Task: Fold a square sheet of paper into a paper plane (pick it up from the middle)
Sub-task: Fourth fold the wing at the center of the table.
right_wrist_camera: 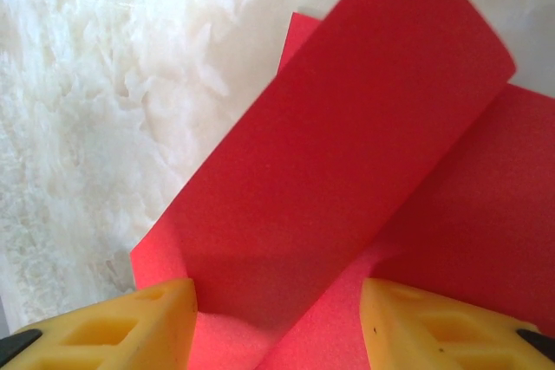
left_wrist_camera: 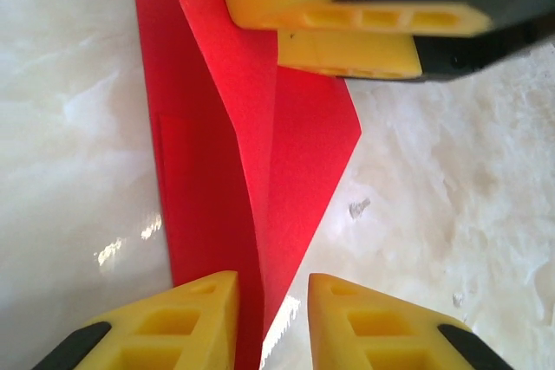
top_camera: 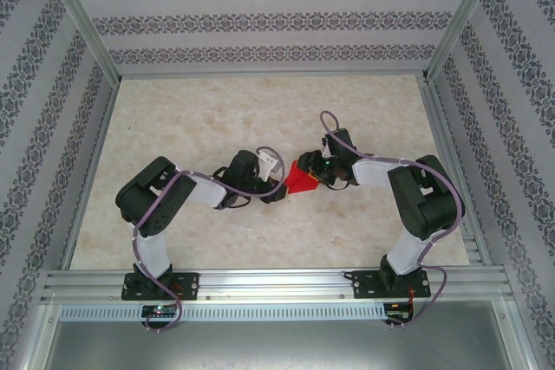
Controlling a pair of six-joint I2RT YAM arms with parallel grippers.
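The square sheet of paper (top_camera: 302,181) is bright red and creased into a pointed shape, lying mid-table between both grippers. In the left wrist view the paper (left_wrist_camera: 225,153) narrows to a tip that runs between my left gripper's (left_wrist_camera: 273,322) yellow fingers (left_wrist_camera: 182,322). These stand apart, and the tip lies against the left one. My right gripper (top_camera: 319,171) sits at the paper's wide end. In its wrist view a folded flap of the paper (right_wrist_camera: 347,153) rises between its spread fingers (right_wrist_camera: 152,327), which rest low on the sheet. My right gripper (right_wrist_camera: 277,331) is open.
The marble-patterned table (top_camera: 260,119) stretches around the paper. Aluminium frame rails (top_camera: 269,282) run along the near edge, and patterned walls (top_camera: 260,19) close in the back and sides. Both arms bend inward toward the middle.
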